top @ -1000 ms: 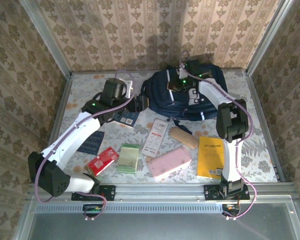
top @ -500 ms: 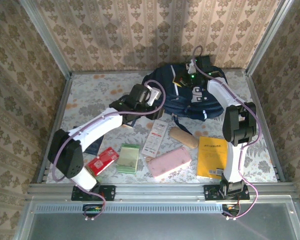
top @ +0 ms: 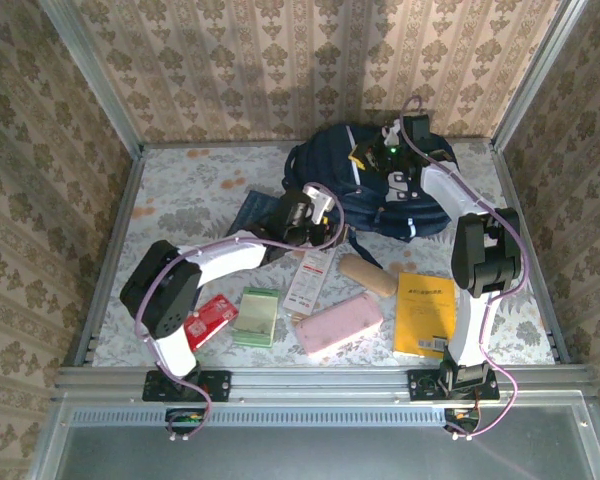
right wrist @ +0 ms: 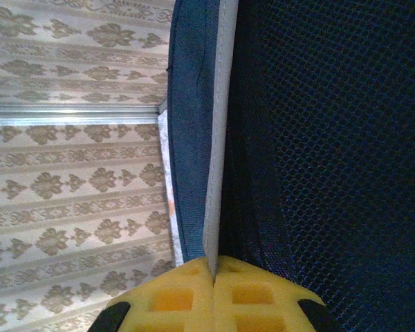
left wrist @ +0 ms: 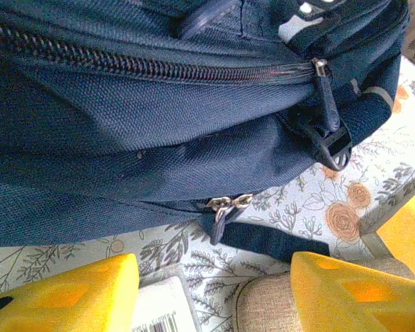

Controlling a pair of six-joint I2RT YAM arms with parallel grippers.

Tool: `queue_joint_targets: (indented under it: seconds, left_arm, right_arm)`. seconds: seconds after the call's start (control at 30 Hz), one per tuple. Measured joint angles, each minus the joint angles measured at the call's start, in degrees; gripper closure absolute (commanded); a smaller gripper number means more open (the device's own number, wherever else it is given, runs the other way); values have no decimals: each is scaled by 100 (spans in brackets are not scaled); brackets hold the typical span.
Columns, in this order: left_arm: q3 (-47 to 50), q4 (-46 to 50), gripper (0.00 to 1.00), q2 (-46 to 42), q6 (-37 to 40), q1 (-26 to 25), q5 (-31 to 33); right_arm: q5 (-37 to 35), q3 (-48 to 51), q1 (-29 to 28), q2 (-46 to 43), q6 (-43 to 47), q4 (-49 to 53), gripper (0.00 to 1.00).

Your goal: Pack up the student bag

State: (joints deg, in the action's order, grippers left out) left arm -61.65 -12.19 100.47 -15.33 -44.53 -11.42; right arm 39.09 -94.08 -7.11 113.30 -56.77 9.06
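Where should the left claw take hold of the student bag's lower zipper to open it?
The dark pull tab hanging under the paired metal sliders at the student bag's lower seam. Come in low from the front, where the open left claw faces it: the tab dangles free of the fabric, so it could likely be pinched by its flat sides.

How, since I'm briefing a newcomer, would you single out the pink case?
Start at the navy student bag at the back and come forward. Between the green packet and the yellow book lies the pink case, the only pink item.
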Motion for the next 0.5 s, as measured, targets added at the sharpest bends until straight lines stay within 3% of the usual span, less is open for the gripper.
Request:
queue_joint_targets:
  seconds: [0.23, 0.5]
  left_arm:
    - [310, -826, 40, 225, -92, 155, -540]
    - [621, -1360, 46, 553, 192, 415, -981]
  right_arm:
    - [85, 96, 50, -2, -737, -487, 100]
    - [188, 195, 55, -11, -968, -758, 100]
